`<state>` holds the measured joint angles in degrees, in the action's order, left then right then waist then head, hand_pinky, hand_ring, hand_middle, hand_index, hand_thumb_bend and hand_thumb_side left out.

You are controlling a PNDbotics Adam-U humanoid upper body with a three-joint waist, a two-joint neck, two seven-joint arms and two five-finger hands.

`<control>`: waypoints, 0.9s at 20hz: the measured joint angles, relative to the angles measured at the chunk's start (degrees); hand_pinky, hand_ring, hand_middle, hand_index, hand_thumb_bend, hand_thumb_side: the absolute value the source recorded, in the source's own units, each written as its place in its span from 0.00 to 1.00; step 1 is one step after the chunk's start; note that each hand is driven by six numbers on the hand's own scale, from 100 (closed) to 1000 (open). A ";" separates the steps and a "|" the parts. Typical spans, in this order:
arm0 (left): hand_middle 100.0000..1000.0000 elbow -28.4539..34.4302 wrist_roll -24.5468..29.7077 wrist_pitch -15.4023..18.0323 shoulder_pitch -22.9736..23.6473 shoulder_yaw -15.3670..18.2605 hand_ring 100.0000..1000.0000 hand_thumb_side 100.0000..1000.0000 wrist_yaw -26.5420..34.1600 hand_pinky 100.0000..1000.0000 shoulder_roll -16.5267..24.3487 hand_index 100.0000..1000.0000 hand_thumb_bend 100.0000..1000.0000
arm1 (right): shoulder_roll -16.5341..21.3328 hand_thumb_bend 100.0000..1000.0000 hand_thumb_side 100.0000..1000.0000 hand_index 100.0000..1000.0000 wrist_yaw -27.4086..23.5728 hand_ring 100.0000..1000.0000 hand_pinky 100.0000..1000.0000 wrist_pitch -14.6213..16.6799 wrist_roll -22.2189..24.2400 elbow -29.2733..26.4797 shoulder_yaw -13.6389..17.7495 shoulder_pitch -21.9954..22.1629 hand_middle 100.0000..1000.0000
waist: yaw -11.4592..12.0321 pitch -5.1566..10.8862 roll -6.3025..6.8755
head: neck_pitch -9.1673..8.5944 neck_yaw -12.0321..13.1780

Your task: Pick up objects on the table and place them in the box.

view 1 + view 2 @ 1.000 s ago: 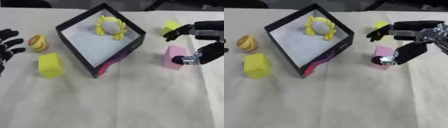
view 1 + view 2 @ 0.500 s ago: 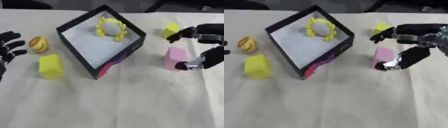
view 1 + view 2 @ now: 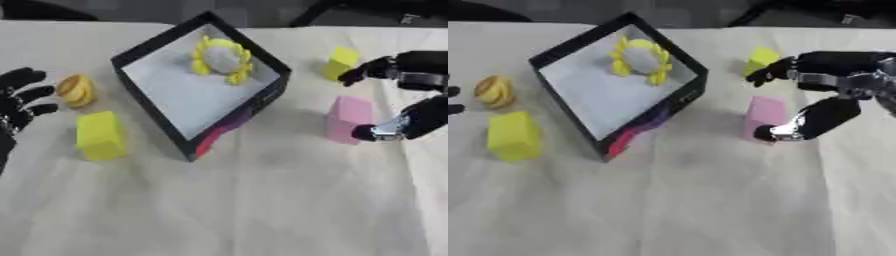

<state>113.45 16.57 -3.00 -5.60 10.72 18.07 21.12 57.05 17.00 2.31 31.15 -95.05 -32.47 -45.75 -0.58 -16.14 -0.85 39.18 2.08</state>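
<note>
Pink block (image 3: 765,114) stands upright on the bench, just left of the right hand (image 3: 833,95): thumb hovering above it, fingers spread open above, not closed on it. Box (image 3: 162,102) lies further left. Left hand (image 3: 16,102) idles open, far off.

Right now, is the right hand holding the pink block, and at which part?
No. The right hand has its thumb in the air above the pink block, its fingers spread above; the block stands on the table.
</note>
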 measured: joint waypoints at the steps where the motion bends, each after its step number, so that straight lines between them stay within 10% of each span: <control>1: 0.82 0.00 0.01 0.01 0.00 0.00 0.85 0.82 -0.03 0.80 -0.02 0.86 0.00 | -0.18 0.39 0.71 0.99 0.23 0.91 1.00 -0.12 -0.15 0.35 0.00 0.04 0.85 | 0.01 -0.08 0.00 | -0.01 -0.01; 18: 0.82 0.00 0.30 -0.06 -0.04 -0.02 0.86 0.83 -0.97 0.80 -1.01 0.86 0.00 | -3.12 0.39 0.71 0.99 3.13 0.92 1.00 -0.33 -0.41 7.25 0.37 0.37 0.84 | 0.63 -1.40 0.05 | 0.55 -1.02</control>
<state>113.45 16.87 -3.06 -5.64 10.70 17.10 20.11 53.94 20.13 1.98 30.74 -87.80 -32.10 -45.38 0.05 -17.55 -0.80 39.73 1.06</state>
